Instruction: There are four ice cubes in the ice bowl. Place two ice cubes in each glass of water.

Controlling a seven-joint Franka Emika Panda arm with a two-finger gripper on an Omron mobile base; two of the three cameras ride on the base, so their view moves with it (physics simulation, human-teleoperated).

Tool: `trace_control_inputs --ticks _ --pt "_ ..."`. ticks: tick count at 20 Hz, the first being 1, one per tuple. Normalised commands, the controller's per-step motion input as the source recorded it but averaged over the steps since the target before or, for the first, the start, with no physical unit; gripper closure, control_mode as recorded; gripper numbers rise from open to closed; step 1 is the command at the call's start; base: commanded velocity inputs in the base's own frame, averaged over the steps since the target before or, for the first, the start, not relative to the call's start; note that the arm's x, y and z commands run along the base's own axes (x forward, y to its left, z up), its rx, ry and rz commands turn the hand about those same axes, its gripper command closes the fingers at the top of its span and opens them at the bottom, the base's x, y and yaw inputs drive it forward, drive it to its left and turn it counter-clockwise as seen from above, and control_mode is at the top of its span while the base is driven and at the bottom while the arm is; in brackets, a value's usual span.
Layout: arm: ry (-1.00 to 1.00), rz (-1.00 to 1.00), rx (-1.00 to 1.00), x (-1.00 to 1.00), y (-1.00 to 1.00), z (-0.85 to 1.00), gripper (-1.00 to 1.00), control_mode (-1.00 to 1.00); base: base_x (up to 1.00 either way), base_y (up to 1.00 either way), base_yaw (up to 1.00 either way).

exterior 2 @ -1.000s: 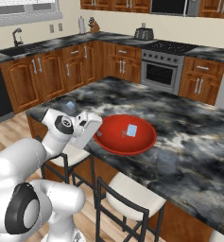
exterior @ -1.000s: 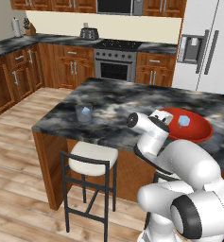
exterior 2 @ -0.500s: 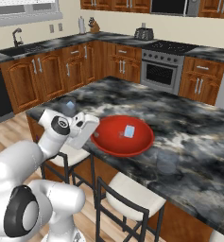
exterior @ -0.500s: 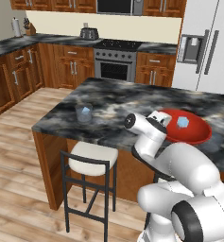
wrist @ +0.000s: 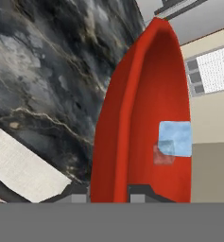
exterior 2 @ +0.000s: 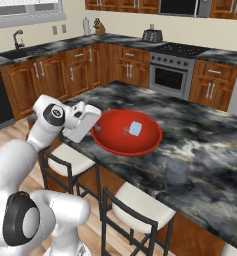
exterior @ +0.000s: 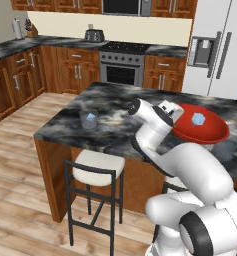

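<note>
The red ice bowl point(exterior: 210, 134) point(exterior 2: 115, 142) point(wrist: 146, 104) is held above the dark marble island, and my gripper point(exterior: 175, 116) point(exterior 2: 96, 125) point(wrist: 108, 194) is shut on its near rim. The rim passes between my two fingertips in the hand view. One pale blue ice cube point(exterior: 197, 119) point(exterior 2: 135, 128) point(wrist: 176, 138) lies inside the bowl, with a fainter translucent piece point(wrist: 163, 153) touching it. A clear glass of water point(exterior: 88, 120) stands near the island's left end, well away from the bowl, with an ice cube showing in it.
A white-seated bar stool point(exterior: 97, 167) stands at the island's front edge and others point(exterior 2: 140, 207) stand along the same side. The stove point(exterior: 122, 67) and wooden cabinets line the far wall. The fridge point(exterior: 217, 47) is at the back right.
My hand and the bowl in its grip have risen a little. The blue cube has stayed in the bowl, and the jaws stay shut.
</note>
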Motion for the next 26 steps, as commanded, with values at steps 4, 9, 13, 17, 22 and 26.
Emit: trace_control_inputs --ticks 4,9,13,17,22,26 --pt "-0.01 -0.15 0.00 0.06 -0.03 -0.01 1.00 -1.00 0.00 0.00 0.00" --pt "-0.10 -0.09 0.00 0.44 0.00 -0.11 1.00 -1.00 0.00 0.00 0.00" --pt "-0.12 -0.07 0.03 0.46 -0.02 0.00 1.00 -1.00 0.00 0.00 0.00" --pt "-0.02 -0.09 0.10 0.24 -0.11 0.00 1.00 -1.00 0.00 0.00 0.00" --pt "-0.04 -0.09 0.14 0.00 -0.01 0.00 1.00 -1.00 0.00 0.00 0.00" --pt "-0.03 -0.08 0.07 0.14 -0.08 0.11 1.00 -1.00 0.00 0.00 0.00"
